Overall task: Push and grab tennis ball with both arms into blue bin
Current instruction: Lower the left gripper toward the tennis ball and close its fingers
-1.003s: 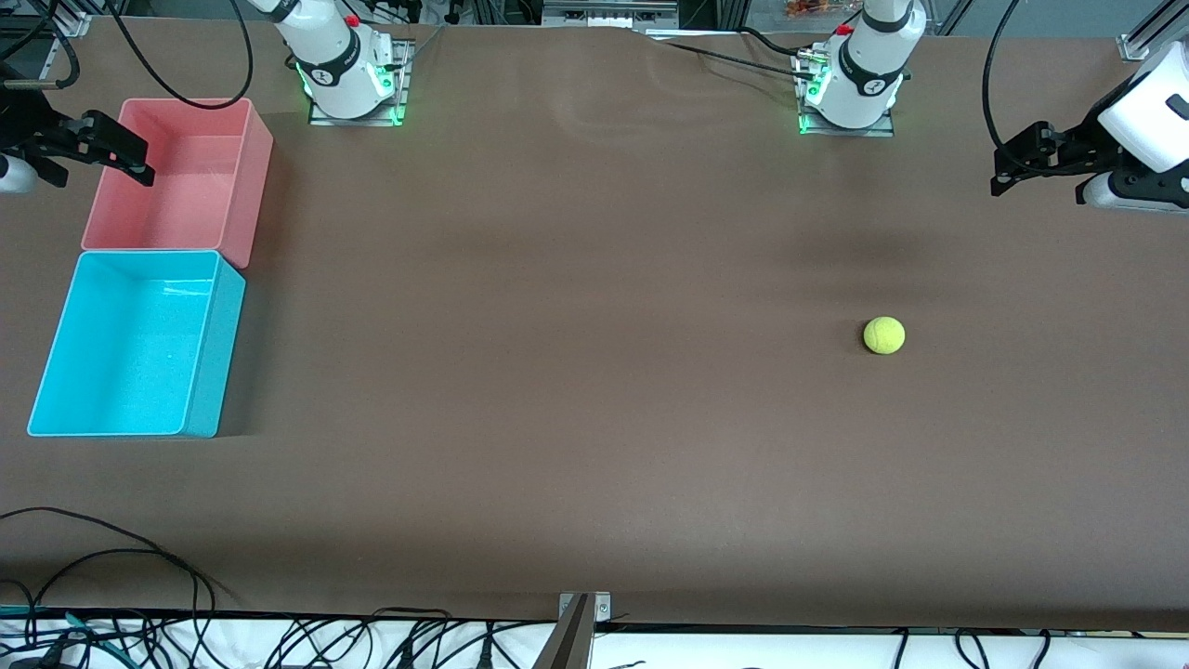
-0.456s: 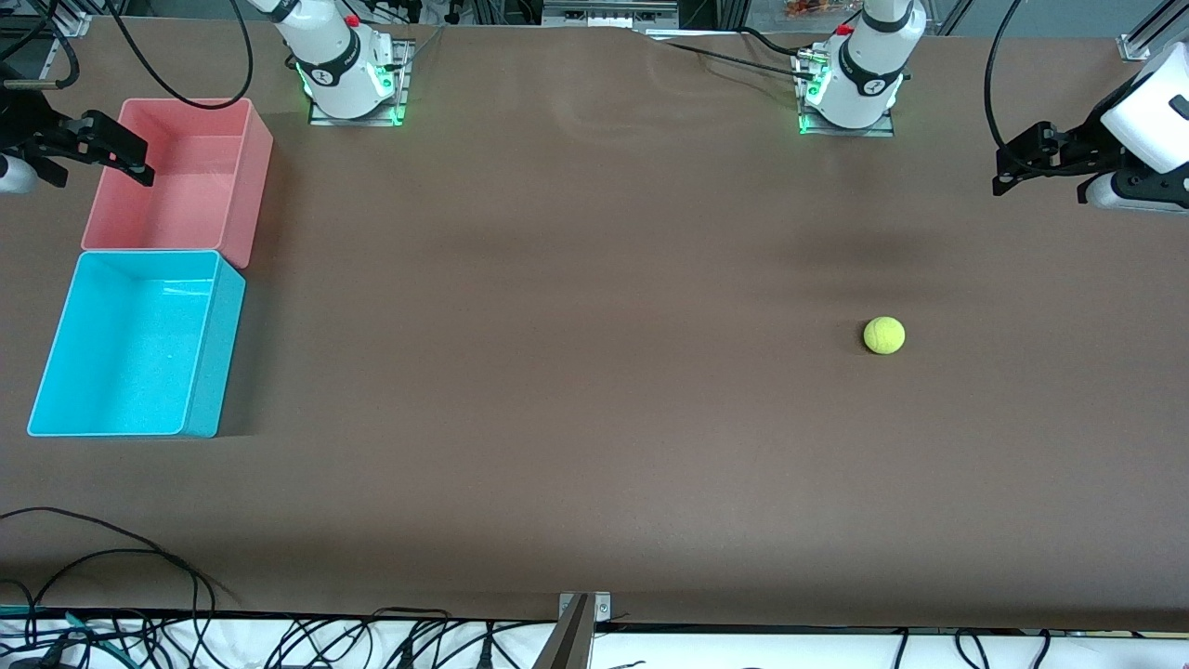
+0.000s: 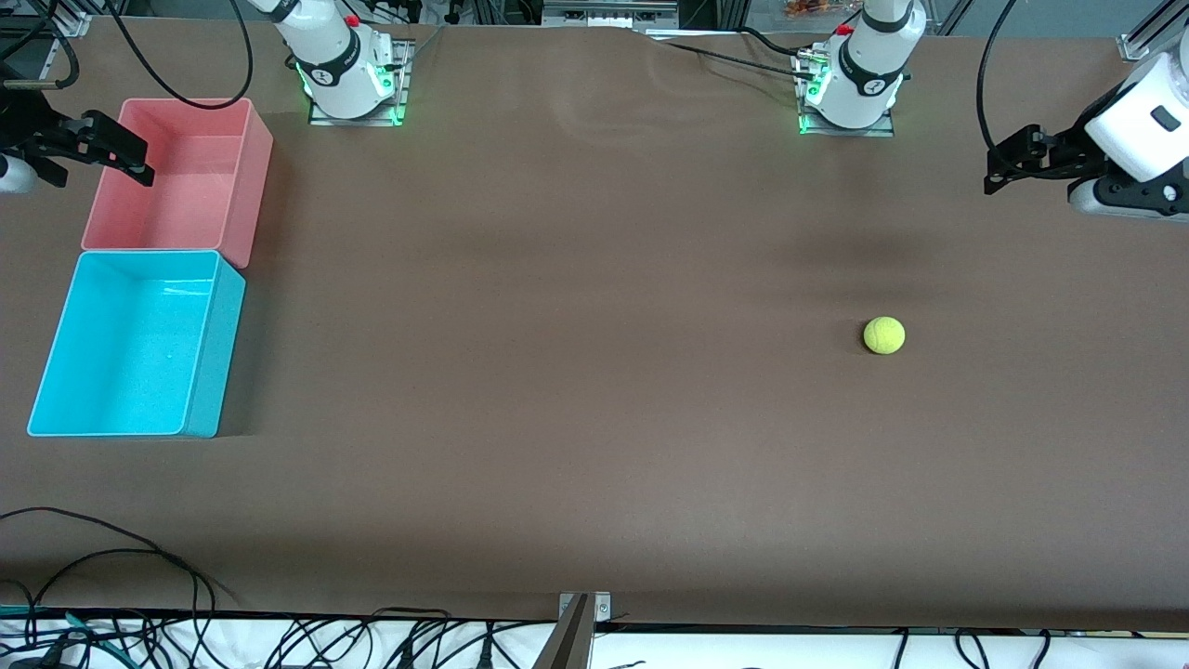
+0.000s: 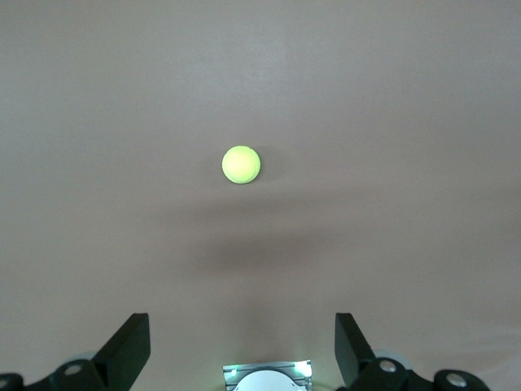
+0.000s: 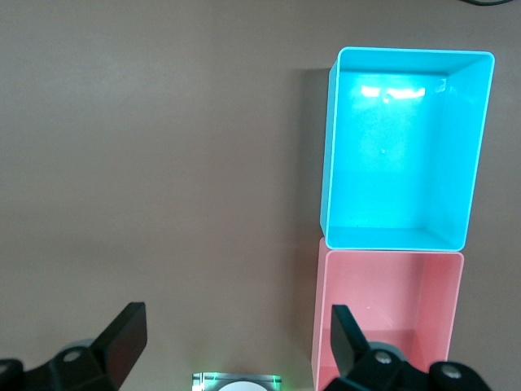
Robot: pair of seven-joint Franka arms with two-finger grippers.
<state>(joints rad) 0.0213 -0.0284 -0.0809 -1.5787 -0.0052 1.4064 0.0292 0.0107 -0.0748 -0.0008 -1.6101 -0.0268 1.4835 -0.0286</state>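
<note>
— So, where is your ball?

— You have one tennis ball (image 3: 883,335), lying alone on the brown table (image 3: 576,390) toward the left arm's end, well apart from the blue bin (image 3: 200,372).

— How many bins do you count?

— Two. Your one blue bin sits at the right arm's end, and one pink bin (image 3: 251,186) touches it, farther from the front camera than the blue bin.

— And your grippers?

— Two as well. Your left gripper (image 3: 1008,163) hangs in the air over the table at the left arm's end, jaws spread wide, holding nothing. Your right gripper (image 3: 116,149) hangs over the bare table beside the pink bin, jaws wide too, holding nothing.
</note>
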